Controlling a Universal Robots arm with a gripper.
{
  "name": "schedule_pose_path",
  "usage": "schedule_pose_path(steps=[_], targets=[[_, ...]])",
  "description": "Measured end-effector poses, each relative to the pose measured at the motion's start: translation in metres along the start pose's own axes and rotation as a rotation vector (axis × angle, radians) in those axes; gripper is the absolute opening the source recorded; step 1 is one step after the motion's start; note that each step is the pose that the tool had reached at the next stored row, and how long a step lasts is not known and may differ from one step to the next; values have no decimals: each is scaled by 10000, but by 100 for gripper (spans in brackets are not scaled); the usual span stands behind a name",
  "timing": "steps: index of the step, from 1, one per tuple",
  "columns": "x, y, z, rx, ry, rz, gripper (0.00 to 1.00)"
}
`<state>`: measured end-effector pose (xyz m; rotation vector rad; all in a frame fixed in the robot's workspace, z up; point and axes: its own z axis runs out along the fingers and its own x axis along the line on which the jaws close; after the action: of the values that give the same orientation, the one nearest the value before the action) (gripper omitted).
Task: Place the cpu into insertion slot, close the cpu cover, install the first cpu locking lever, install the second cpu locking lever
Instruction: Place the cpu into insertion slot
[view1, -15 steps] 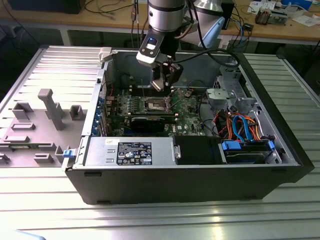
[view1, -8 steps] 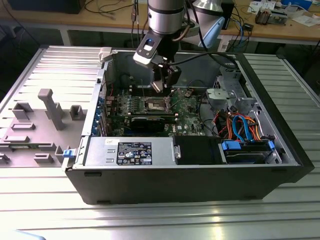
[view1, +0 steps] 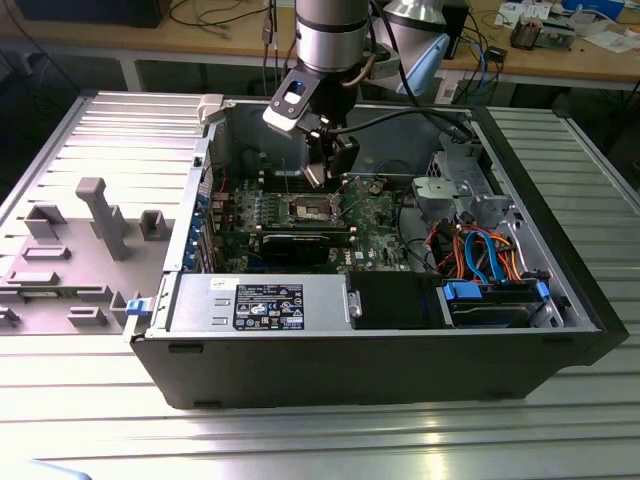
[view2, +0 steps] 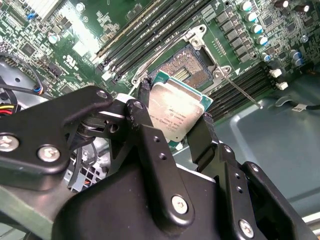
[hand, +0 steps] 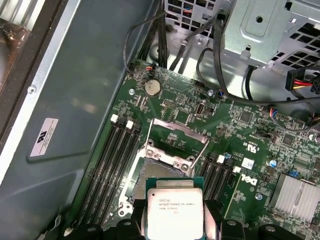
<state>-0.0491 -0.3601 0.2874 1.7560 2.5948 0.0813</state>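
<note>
Inside the black computer case (view1: 350, 370), jaws clamp the flat silver-grey square cpu (view2: 177, 110) over its open slot (view2: 192, 70); placing calls for square alignment.

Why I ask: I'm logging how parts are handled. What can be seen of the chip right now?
The chip is small, flat and square, with a plain silver-grey metal top bearing fine print and a thin green rim. The gripper is shut on it, its black fingers pressing two opposite edges. It hangs over the open socket on the green board, not seated in it. Nothing else seems to touch it.
</note>
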Motion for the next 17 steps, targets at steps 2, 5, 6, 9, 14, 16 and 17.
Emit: schedule_pose_path(steps=[2, 5, 6, 9, 14, 16, 17], targets=[[0, 0, 0, 0, 0, 3, 55], [0, -1, 0, 0, 0, 7, 55], [0, -1, 0, 0, 0, 8, 55], [1, -1, 0, -1, 0, 12, 55], [0, -3, 24, -3, -18, 232, 55], [0, -4, 49, -11, -34, 589, 55], [-1, -4, 58, -15, -44, 779, 55]])
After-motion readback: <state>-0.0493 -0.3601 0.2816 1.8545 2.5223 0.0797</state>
